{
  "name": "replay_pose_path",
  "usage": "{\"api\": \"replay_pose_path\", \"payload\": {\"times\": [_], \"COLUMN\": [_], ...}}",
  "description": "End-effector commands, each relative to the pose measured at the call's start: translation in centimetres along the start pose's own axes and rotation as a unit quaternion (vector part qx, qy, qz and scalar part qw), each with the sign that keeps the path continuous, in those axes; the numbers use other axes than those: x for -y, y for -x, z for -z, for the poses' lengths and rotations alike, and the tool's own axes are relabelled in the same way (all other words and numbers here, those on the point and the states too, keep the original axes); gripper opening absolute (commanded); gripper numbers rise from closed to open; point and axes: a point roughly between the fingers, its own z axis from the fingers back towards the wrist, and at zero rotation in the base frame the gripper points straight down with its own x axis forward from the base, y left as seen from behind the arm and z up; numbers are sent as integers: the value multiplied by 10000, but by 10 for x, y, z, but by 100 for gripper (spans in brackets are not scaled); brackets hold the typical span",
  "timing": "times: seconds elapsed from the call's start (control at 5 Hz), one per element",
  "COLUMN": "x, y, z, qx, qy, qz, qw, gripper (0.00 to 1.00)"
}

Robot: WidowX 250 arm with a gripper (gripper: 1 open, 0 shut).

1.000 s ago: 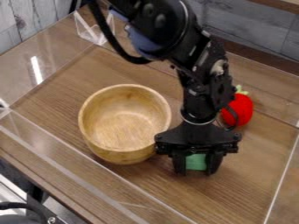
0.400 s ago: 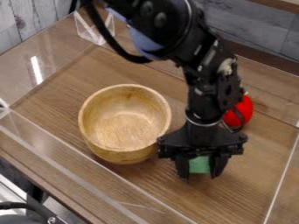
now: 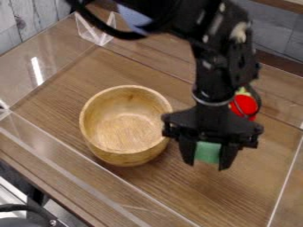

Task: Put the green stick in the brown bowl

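The green stick (image 3: pixel 210 152) hangs between the black fingers of my gripper (image 3: pixel 210 154), which is shut on it and points straight down, lifted off the wooden table. Only part of its green face shows between the fingers. The brown bowl (image 3: pixel 126 124), round, thick-walled and light wood, stands just left of the gripper with nothing inside it. The gripper is beside the bowl's right rim, not over its hollow.
A red strawberry-shaped toy (image 3: pixel 245 104) lies behind the arm at the right. Clear plastic walls (image 3: pixel 35 71) ring the wooden table (image 3: pixel 142 191). The black arm (image 3: pixel 219 53) reaches in from the upper left.
The gripper has risen from the table with the green stick in it and rolled a little about its vertical axis. The bowl and the red toy stayed in place.
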Motion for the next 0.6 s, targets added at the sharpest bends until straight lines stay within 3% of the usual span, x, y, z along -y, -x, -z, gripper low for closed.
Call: {"api": "replay_pose_path", "payload": {"times": [0.0,0.2,0.4], "x": [-18,-48,-60], "y": [-16,-31,-43], "z": [-29,-31,-28], "qx": [341,402,438], "qy": [97,-11,-72], "qz": [316,417,262], "qw": [9989,9983,9987], "gripper": [0,0,0]}}
